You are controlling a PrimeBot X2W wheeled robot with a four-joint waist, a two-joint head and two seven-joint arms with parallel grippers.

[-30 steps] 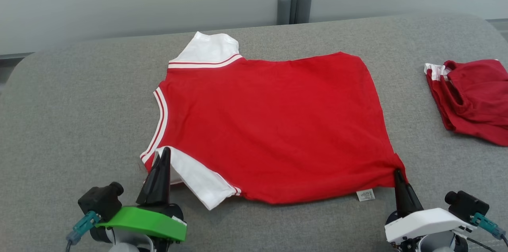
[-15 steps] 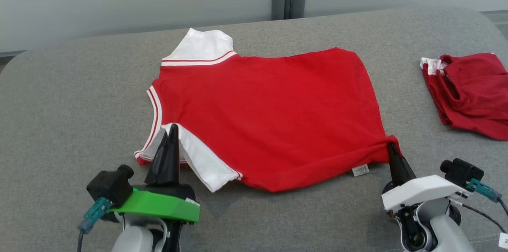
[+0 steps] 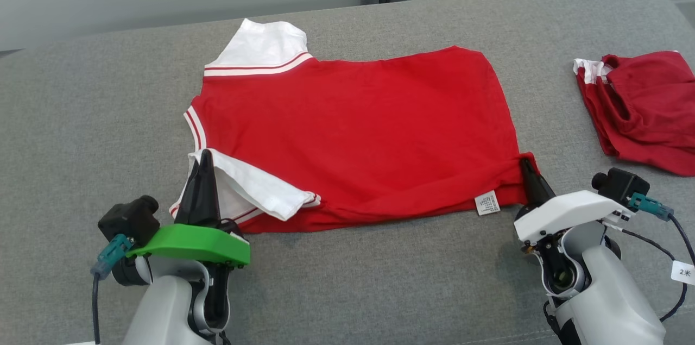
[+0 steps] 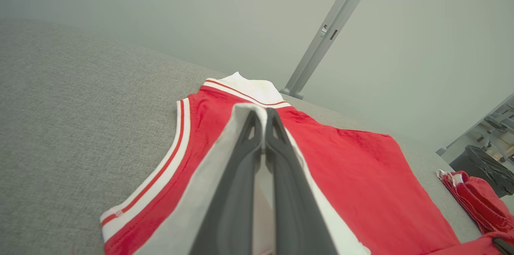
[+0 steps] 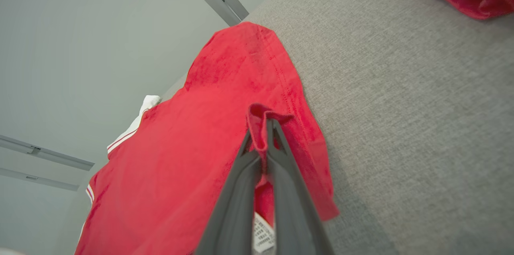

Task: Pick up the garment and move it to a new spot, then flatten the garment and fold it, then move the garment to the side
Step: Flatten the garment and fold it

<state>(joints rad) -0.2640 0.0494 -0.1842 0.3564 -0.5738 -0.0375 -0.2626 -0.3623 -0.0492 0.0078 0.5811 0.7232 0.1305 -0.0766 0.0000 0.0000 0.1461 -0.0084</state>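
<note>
The left gripper (image 3: 205, 163) is clamped on the white sleeve (image 3: 255, 193) of the red shirt (image 3: 353, 127). The right gripper (image 3: 528, 171) pinches its hem corner (image 3: 510, 177), apparently to carry the near edge over in a fold. Ahead of both, the shirt lies flat on the grey counter (image 3: 81, 117).

Left hand (image 3: 205, 155) and right hand (image 3: 524, 163) reach forward, fingers clamped.

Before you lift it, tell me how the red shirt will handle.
Likely floppy: the red shirt bunches where the left end effector and right end effector pinch it. Probably light: two small pinches raise its near edge. Its folded white sleeve may flop.
</note>
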